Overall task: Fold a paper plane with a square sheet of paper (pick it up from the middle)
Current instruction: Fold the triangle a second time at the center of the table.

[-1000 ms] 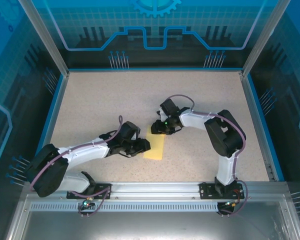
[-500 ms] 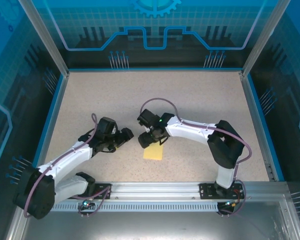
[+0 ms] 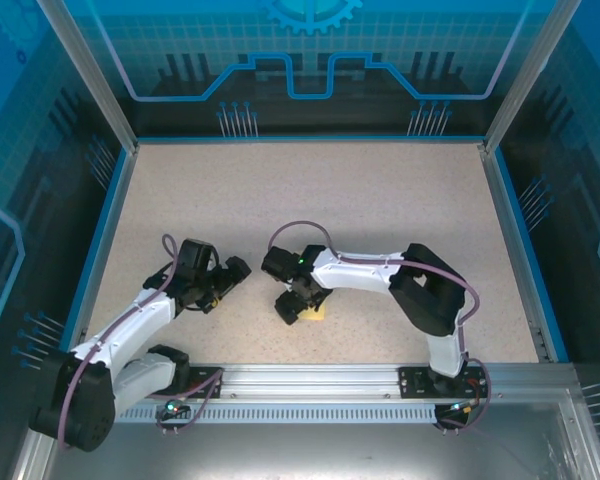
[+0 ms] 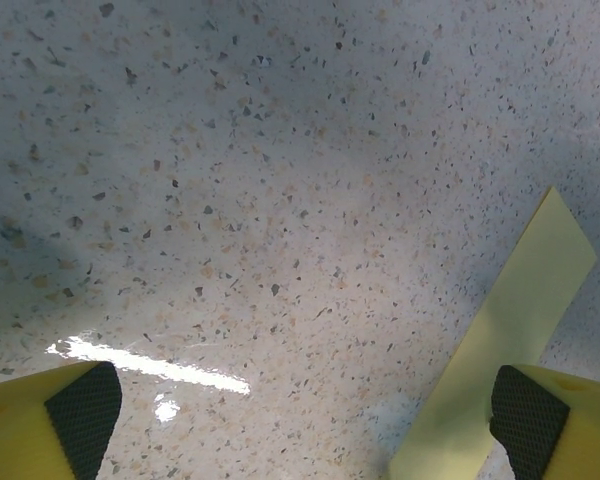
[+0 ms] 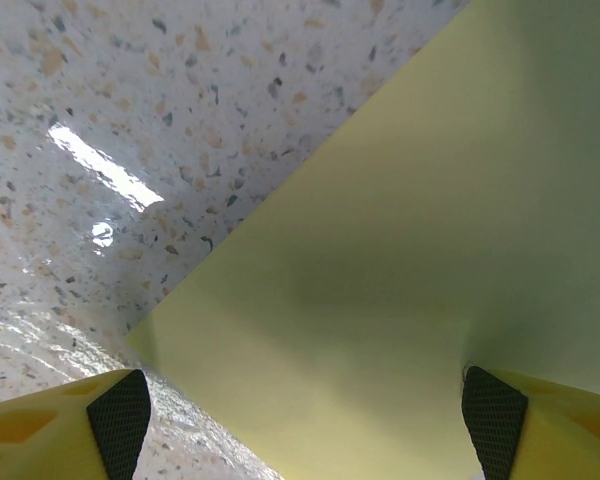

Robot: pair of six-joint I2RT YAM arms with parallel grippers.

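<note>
Premises: an enclosed robot test cell, of laboratory or demonstration type. A speckled table [image 3: 310,200] is bounded by blue edging [image 3: 310,138], aluminium frame posts [image 3: 85,75] and blue panels [image 3: 400,50] printed with circuit and gear graphics. The left arm [image 3: 130,325] and right arm [image 3: 380,275] are bolted to a slotted aluminium rail [image 3: 310,380] at the near edge

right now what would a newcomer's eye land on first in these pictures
The bright folded yellow paper stands out against the speckled table, near its front edge and partly covered by the open right gripper. The left gripper, also open, sits apart to the paper's left. Its wrist view catches the paper as a narrow strip at the right.
</note>
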